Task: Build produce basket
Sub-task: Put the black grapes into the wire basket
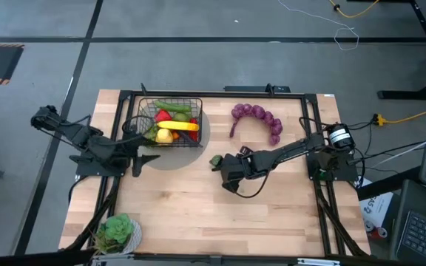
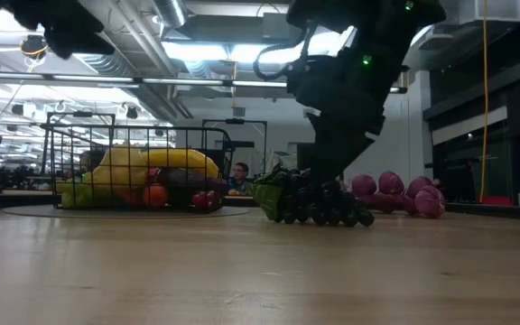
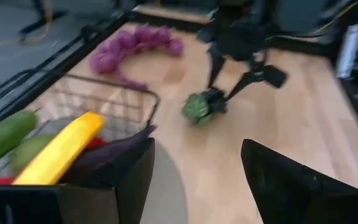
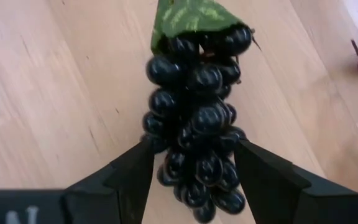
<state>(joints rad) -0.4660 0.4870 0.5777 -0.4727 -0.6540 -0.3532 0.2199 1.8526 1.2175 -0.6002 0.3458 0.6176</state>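
The black wire basket (image 1: 170,120) stands on a grey round mat at the table's far left. It holds a yellow banana (image 1: 177,126), a cucumber (image 1: 174,106), a red pepper (image 1: 163,116) and other toy produce. My left gripper (image 1: 143,154) is open and empty just near-side of the basket. My right gripper (image 1: 226,168) is at mid-table, part open over a bunch of dark grapes (image 4: 199,134) with a green leaf (image 1: 216,159). A purple bunch (image 1: 259,118) lies on the table at the far right. My right gripper has its two fingers apart over the dark grape bunch, on the bunch's two long sides (image 4: 157,140) toward the end away from the leaf. The fingers slant down from the table's right and lie along the bunch. The bunch rests on the table (image 2: 319,209).
A green leafy item on a pale dish (image 1: 117,233) stands at the near left corner. A black frame (image 1: 220,94) runs along the table's edges. Bare wood lies at the middle and near side (image 1: 220,222).
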